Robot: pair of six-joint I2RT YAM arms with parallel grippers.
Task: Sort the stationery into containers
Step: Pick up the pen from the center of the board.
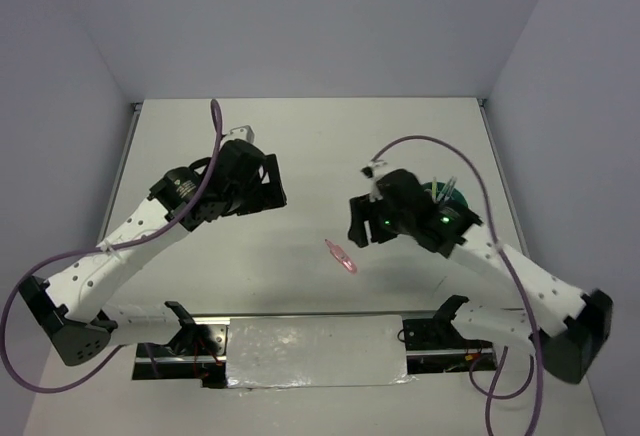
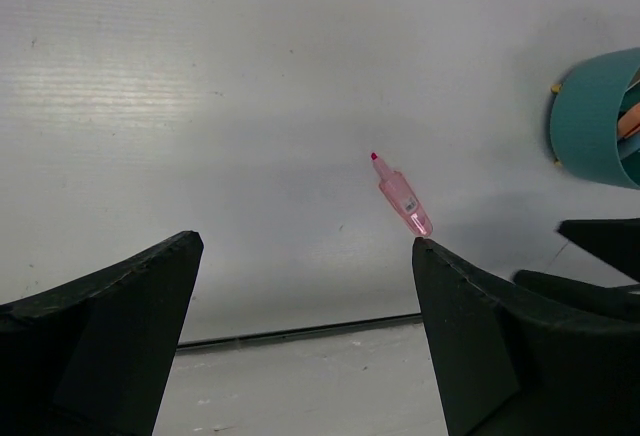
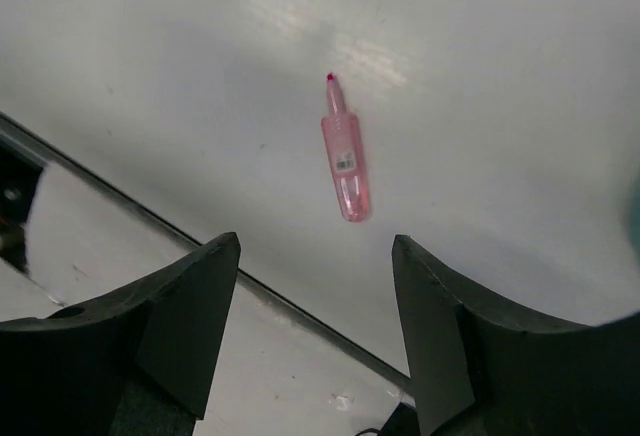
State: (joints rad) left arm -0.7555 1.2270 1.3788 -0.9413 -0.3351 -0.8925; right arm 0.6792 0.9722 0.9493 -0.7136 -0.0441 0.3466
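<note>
A pink highlighter point(image 1: 341, 256) lies flat on the white table point(image 1: 300, 136), on open surface between the two arms and near the front edge. It touches nothing, and its small red tip points away from the right wrist camera. The teal cup point(image 1: 447, 196) stands to the right, well apart from the highlighter. In the top view the right arm point(image 1: 500, 256) covers a part of it. A few thin things stick up from the cup, and the left wrist view shows something orange inside, but I cannot tell which compartment. The right gripper point(image 3: 315, 241) hangs above the table close to the highlighter, its jaws spread with nothing between them. The left gripper point(image 2: 305, 244) is on the left side, further from the highlighter, with its jaws spread wide and also empty. Purple cables point(image 1: 215, 141) curve from each arm. At the front edge, between the two bases, there is a shiny silver sheet point(image 1: 315, 351) beside a dark rail. The table is matte and pale, with soft reflections of light, and plain grey-lilac walls point(image 1: 320, 16) close it on three sides.
</note>
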